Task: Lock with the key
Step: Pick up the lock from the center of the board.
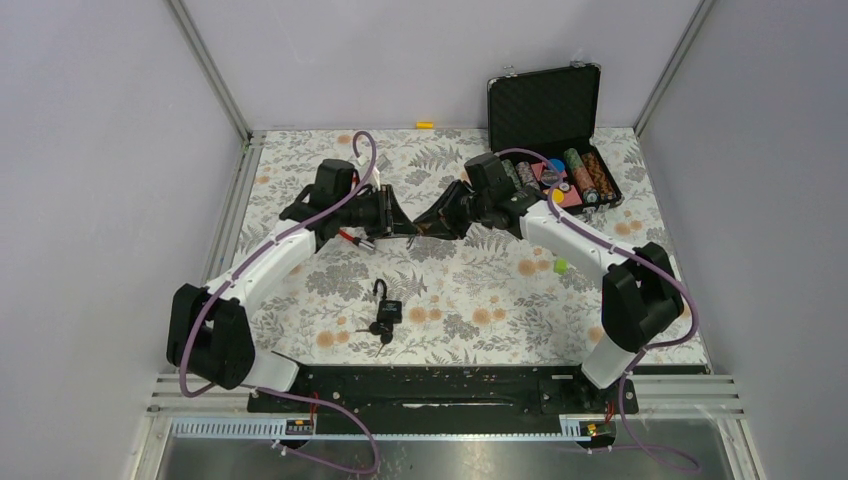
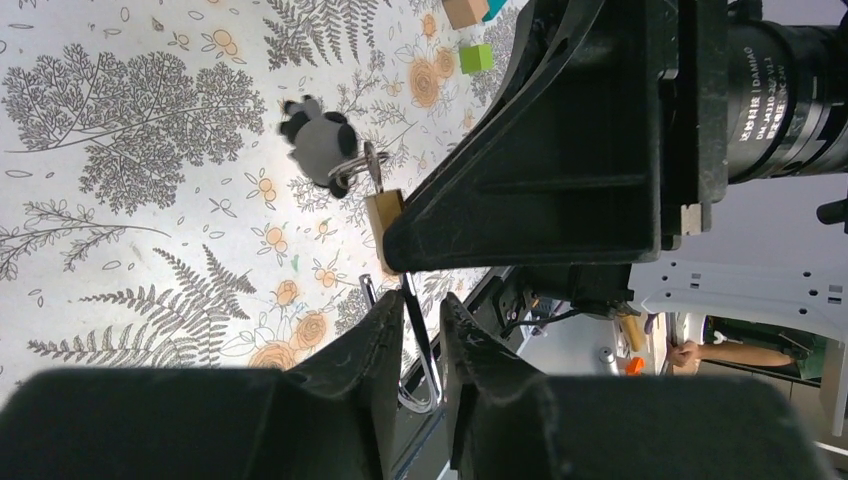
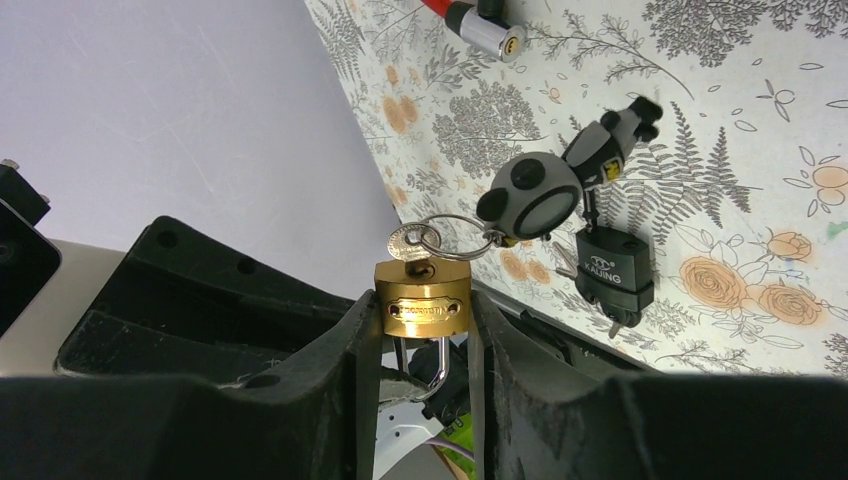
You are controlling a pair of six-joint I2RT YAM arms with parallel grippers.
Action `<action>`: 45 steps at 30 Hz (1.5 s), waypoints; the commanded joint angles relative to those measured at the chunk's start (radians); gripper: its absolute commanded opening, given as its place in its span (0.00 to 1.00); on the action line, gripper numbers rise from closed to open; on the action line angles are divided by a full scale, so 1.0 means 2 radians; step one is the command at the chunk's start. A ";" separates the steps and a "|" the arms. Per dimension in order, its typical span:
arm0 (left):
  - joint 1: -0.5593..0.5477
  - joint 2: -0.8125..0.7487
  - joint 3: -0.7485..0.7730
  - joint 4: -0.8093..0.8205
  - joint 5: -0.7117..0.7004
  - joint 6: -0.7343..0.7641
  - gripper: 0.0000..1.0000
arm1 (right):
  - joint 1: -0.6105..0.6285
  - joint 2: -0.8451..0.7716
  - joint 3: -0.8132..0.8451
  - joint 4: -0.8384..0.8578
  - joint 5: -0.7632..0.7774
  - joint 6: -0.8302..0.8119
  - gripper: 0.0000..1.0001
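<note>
Right tool [image 3: 421, 298]: pressed onto the narrow edges of the brass padlock [image 3: 424, 312]. It holds the body off the table with a broad face toward its own camera, so the lock stays steady while the other arm works on it.
Left tool [image 2: 422, 305]: faces the right one from the opposite side. Its fingers [image 2: 385, 330] stand narrow on either side of the shackle [image 2: 421, 385]. I cannot tell whether they already press on the steel. This placement looks meant for pushing the shackle home into the body.
Table [image 1: 480, 290]: flowered cloth. The two tools meet above its far middle, so the work happens in the air and not on the surface.
Black case [image 1: 545, 105]: open at the far right corner, well apart from the work.
Black padlock [image 1: 389, 311]: lies on the table near the arm bases with its own keys, and nothing touches it.
Fob [image 3: 528, 197]: a grey and black charm hanging on a ring [image 3: 455, 225] from the key. It swings free beside the brass body.
Key [image 3: 408, 242]: seated in the brass padlock's keyhole with its head sticking out. No tool grips it, so I judge that turning it comes after the shackle is seated.
</note>
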 commanded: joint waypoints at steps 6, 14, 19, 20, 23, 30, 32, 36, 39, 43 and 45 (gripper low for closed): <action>-0.006 0.017 0.034 -0.017 0.025 0.018 0.05 | -0.002 0.013 0.038 -0.004 0.010 -0.004 0.09; -0.005 0.025 0.055 -0.024 -0.002 -0.005 0.00 | -0.002 0.015 0.043 -0.004 0.010 -0.040 0.43; 0.000 0.017 0.069 -0.006 -0.033 -0.068 0.00 | -0.005 -0.010 0.030 0.005 0.032 -0.103 0.61; 0.003 0.014 0.066 0.006 -0.036 -0.088 0.00 | -0.007 -0.018 0.023 0.012 0.037 -0.112 0.62; 0.011 0.009 0.054 0.040 -0.039 -0.148 0.00 | -0.008 -0.043 0.014 0.015 0.064 -0.157 0.62; 0.022 -0.006 0.012 0.122 -0.060 -0.289 0.00 | -0.008 -0.119 -0.026 0.097 0.099 -0.276 0.62; 0.022 -0.011 0.009 0.123 -0.079 -0.316 0.00 | -0.004 -0.131 -0.030 0.114 0.092 -0.315 0.62; 0.021 -0.031 0.023 0.084 -0.130 -0.349 0.00 | 0.028 -0.154 -0.037 0.149 0.085 -0.434 0.61; 0.018 -0.044 0.041 0.039 -0.168 -0.354 0.00 | 0.070 -0.163 -0.045 0.165 0.111 -0.535 0.61; 0.014 -0.056 0.052 0.002 -0.193 -0.361 0.00 | 0.097 -0.150 -0.042 0.186 0.133 -0.598 0.61; 0.013 -0.060 0.055 -0.012 -0.200 -0.364 0.00 | 0.106 -0.141 -0.037 0.195 0.141 -0.618 0.61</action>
